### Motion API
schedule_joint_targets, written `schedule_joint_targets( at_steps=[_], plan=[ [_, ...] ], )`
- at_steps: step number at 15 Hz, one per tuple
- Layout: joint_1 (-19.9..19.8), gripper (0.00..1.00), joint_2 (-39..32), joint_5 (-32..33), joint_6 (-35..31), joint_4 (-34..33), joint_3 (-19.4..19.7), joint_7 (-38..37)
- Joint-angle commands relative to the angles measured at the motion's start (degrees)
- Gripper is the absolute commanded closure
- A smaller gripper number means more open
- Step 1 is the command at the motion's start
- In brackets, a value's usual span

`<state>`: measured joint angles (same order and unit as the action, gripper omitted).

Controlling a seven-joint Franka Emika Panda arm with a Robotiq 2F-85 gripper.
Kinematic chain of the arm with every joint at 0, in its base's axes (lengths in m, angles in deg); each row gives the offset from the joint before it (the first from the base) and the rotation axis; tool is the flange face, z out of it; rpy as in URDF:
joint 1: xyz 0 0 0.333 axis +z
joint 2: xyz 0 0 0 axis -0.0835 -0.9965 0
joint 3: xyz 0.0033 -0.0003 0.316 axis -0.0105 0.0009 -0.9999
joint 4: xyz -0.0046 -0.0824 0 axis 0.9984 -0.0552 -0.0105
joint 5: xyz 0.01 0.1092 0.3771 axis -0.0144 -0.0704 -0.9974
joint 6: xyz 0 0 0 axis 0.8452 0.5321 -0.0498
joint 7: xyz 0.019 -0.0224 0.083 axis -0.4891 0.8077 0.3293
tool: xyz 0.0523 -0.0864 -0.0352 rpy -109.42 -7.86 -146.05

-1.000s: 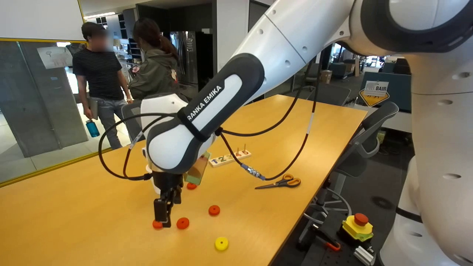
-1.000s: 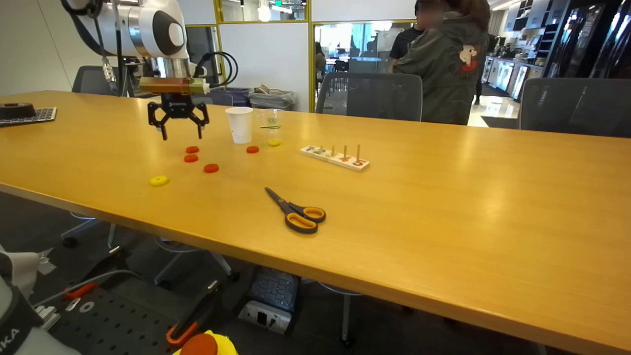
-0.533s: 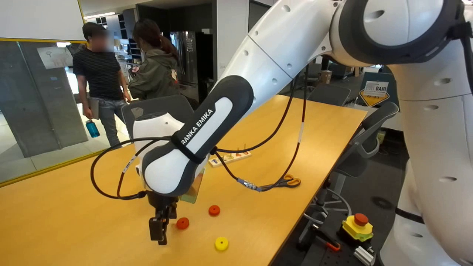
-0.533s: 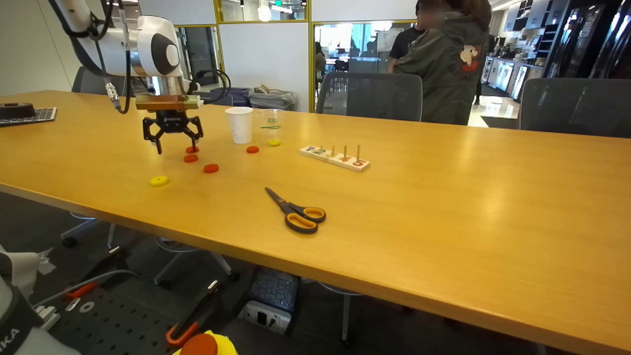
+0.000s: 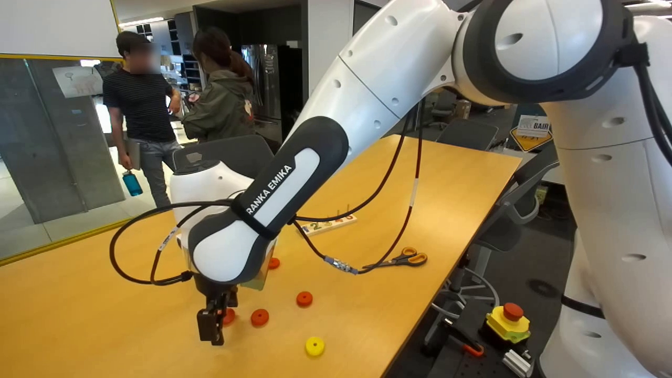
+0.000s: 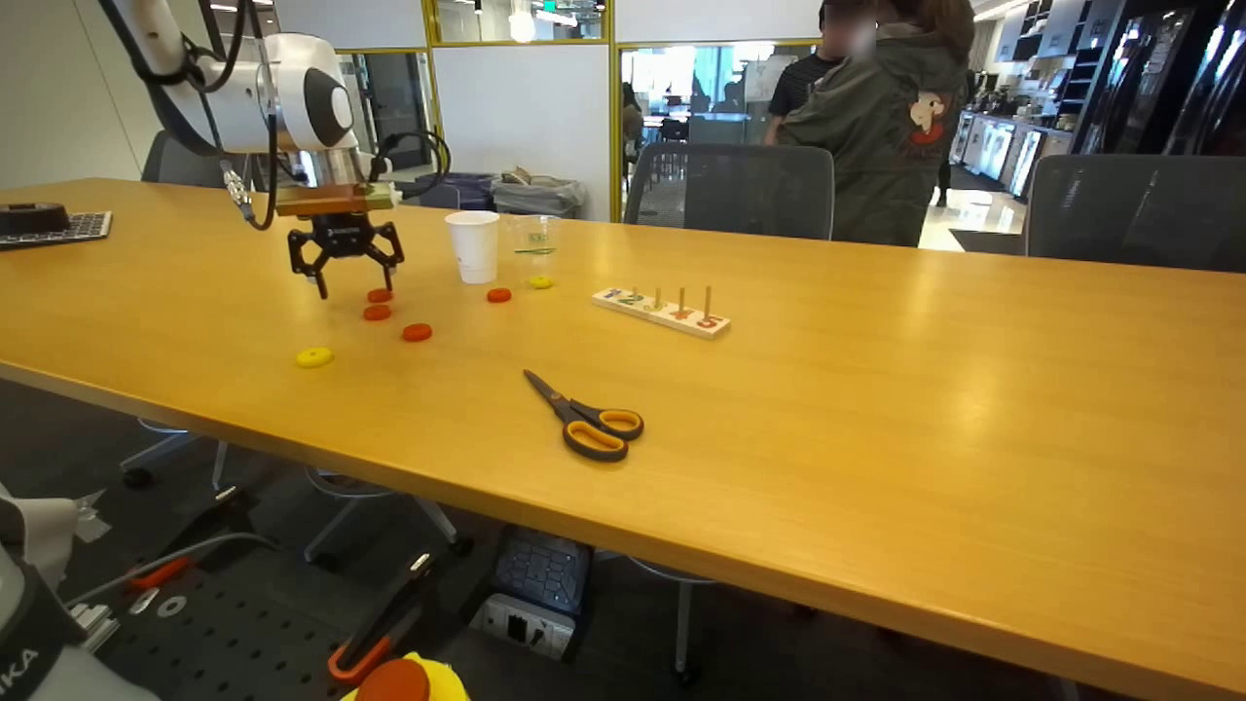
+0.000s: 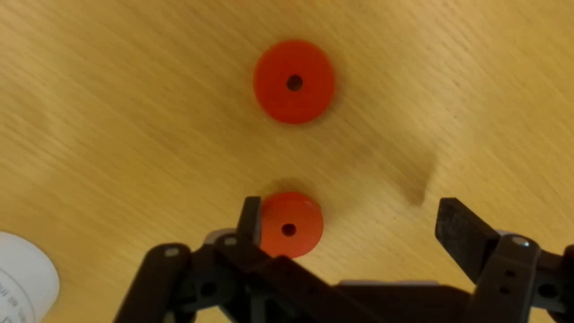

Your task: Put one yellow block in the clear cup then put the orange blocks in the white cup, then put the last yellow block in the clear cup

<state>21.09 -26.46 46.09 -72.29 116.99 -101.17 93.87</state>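
My gripper [image 6: 356,289] is open and empty above the table, pointing down, near two orange blocks [image 6: 381,295] [image 6: 377,313]. In the wrist view, one orange block [image 7: 293,226] shows beside the left finger, partly covered by it, and another [image 7: 294,101] lies farther up. More orange blocks [image 6: 417,332] [image 6: 498,295] lie apart. One yellow block [image 6: 314,357] lies near the table's front edge. The white cup [image 6: 474,248] stands upright; the clear cup [image 6: 535,236] is behind its right side. A yellow block [image 6: 541,282] shows at the clear cup's base; I cannot tell whether inside.
A wooden peg board [image 6: 662,312] with numbers lies right of the cups. Orange-handled scissors [image 6: 589,419] lie nearer the front edge. A keyboard [image 6: 88,228] is at the far left. Chairs [image 6: 730,190] and two people stand behind the table [image 6: 876,409].
My open gripper has come down toward the table and moved left in an exterior view, close to the nearest orange blocks. The blocks and cups have not moved.
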Motion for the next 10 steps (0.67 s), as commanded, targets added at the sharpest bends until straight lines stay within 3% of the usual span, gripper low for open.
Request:
schedule_joint_targets(
  at_steps=[1, 10],
  plan=[
    [1.0, 0.0, -2.7, 1.6, 0.4, -4.1, 1.3, -1.2],
    [0.3, 0.0, -5.7, 1.1, 0.7, -8.0, 2.8, -0.7]
  ],
)
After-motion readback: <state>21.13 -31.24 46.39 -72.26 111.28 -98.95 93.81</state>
